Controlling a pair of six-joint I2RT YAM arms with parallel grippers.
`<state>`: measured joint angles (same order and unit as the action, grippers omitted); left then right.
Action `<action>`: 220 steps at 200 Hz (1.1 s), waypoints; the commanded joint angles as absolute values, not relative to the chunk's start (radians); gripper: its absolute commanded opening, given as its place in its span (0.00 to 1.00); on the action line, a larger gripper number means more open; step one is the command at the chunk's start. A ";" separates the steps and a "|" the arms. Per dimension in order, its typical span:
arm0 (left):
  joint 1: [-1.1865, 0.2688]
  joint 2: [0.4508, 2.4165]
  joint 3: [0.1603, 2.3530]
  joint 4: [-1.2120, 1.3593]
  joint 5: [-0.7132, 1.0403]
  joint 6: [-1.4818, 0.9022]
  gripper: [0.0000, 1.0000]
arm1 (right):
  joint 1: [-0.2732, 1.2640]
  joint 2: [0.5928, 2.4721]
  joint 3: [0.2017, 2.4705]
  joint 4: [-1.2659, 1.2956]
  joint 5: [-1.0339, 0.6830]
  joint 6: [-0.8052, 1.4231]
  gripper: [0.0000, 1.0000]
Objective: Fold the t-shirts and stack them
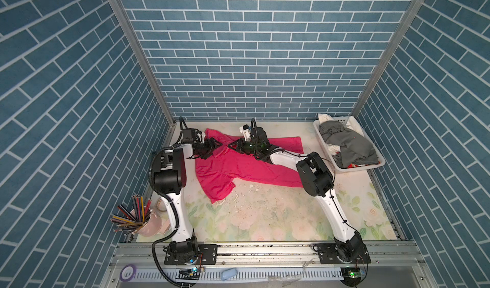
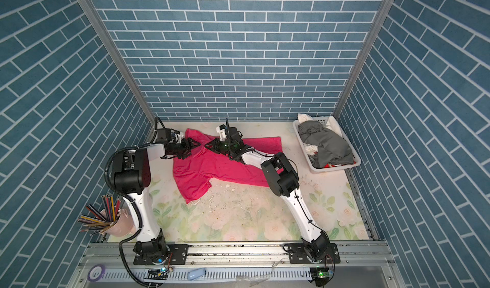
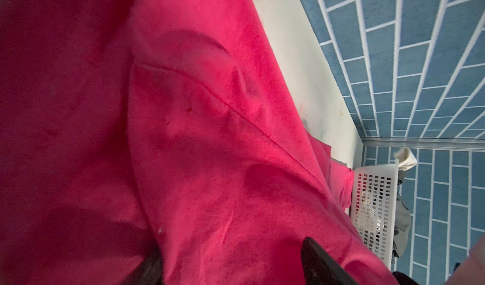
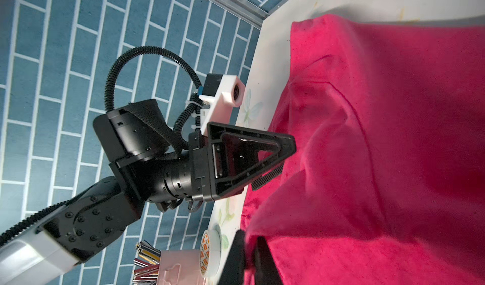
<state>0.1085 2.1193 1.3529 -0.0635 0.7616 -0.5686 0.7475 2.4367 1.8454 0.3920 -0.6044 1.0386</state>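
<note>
The pink t-shirt (image 1: 225,172) lies spread but rumpled on the flowered table (image 1: 278,215), running from the middle out toward 11 o'clock. One sleeve points to 7 o'clock, and a long edge runs along the back at 12. The other shirts are heaped in the white basket (image 1: 352,168) at 2 o'clock: a grey t-shirt (image 1: 350,143) on top, with white and a scrap of red showing under it.

Both grippers meet over the shirt's far left part, tip to tip. The left gripper (image 1: 216,148) is spread wide; in its wrist view the two fingers (image 3: 322,262) stand well apart with pink cloth lying slack between them, grasping nothing. The right gripper (image 1: 230,146) has its fingers (image 4: 237,254) drawn close, with only a thin slit between them, right at a raised fold. I cannot tell whether any cloth is pinched there.

The fabric looks soft, light and quite limp. It will likely sag, drag on the table and bunch when lifted from a single spot. The seams, hem and sleeve edges look the surest holds, with a low pinch at two corners well apart, so the panel hangs flat for folding.
</note>
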 commanded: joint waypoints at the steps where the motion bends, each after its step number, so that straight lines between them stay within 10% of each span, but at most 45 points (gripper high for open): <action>1: 0.097 2.117 1.308 -0.030 0.817 -0.606 0.79 | 0.740 2.395 1.823 0.452 -0.623 1.096 0.15; 52: 0.094 2.053 1.202 0.094 0.906 -0.709 0.79 | 0.727 2.420 1.802 0.482 -0.617 1.126 0.21; 174: 0.091 1.939 1.157 0.188 0.947 -0.804 0.79 | 0.676 2.200 1.515 0.372 -0.604 0.926 0.88; 220: 0.087 1.947 1.126 0.200 0.934 -0.809 0.78 | 0.639 2.097 1.440 0.279 -0.565 0.820 0.94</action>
<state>0.0948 1.9579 1.1397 0.1864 0.9367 -0.8089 0.6594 2.1654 1.4799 0.3256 -0.5888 0.9066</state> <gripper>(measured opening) 0.780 0.937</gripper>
